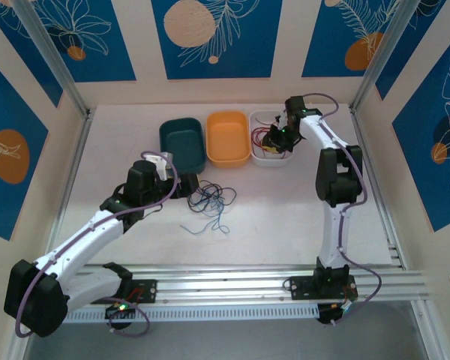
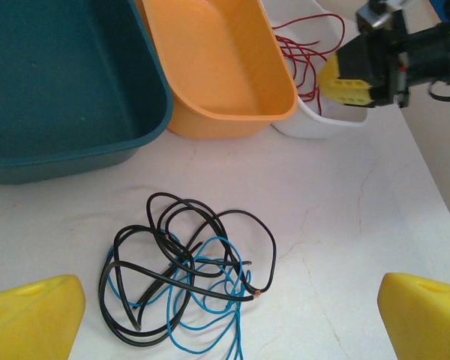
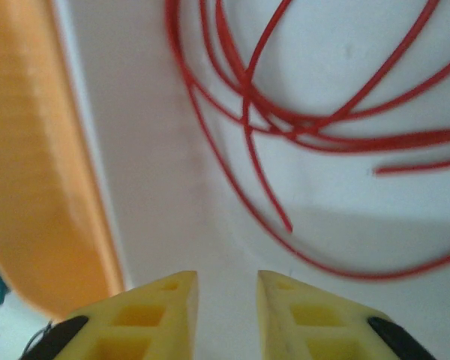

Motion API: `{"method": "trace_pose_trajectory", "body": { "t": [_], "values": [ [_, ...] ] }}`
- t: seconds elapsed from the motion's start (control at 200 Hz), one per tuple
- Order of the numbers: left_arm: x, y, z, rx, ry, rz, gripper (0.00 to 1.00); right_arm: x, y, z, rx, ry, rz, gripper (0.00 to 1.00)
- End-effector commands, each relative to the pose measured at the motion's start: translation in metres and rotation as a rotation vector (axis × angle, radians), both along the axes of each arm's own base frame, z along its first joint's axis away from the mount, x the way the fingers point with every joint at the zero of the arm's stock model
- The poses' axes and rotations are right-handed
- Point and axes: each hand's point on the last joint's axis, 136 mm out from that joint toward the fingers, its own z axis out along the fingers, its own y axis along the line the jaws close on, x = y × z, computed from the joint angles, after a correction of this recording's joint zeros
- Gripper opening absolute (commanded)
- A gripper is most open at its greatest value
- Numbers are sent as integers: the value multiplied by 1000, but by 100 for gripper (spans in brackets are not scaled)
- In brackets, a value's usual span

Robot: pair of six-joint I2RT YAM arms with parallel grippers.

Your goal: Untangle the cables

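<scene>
Red cable in its bin, black-blue knot next.
My right gripper [image 3: 226, 291] hung over the white bin [image 2: 322, 124] just right of the orange bin [image 2: 210, 124], parted a little and pinching nothing, with the red cable [image 3: 304, 129] lying inside. The tangle of black and blue cables [image 2: 181, 271] sat on the bench [image 2: 345, 225] in front of the orange bin, with my left gripper [image 2: 232, 304] spread wide over it. Next, I judged: pinch one black strand and draw it free.

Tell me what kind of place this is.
Probably a robot test booth: two arms bolted to an aluminium rail, a white table walled by blue patterned panels, bins beside loose cables.
</scene>
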Motion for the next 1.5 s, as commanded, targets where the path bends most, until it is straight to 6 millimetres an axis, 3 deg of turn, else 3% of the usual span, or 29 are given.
{"method": "trace_pose_trajectory", "body": {
  "t": [0.0,0.145,0.27,0.445,0.65,0.835,1.015,1.235,1.496],
  "values": [
    [2,-1,6,-38,-14,-2,100,-20,6,47,24,-74,32,34],
    [2,0,7,-40,-16,-1,100,-40,1,70,18,-114,37,41],
    [3,0,7,-42,-16,4,100,-37,-21,81,-69,-165,-22,39],
    [5,1,6,-39,-19,15,100,-6,-68,80,-255,-248,-177,39],
    [9,2,2,-16,-25,16,100,44,-99,64,-317,-299,-257,37],
    [13,1,-2,10,-41,10,100,86,-105,50,-340,-358,-227,38],
    [19,-3,-5,16,-44,-2,100,114,-107,39,-321,-369,-222,37],
    [24,-7,-10,19,-24,-11,100,130,-106,25,-314,-353,-214,34],
    [26,-9,-11,14,-19,-9,100,133,-103,21,-307,-343,-204,31]
  ]
}}
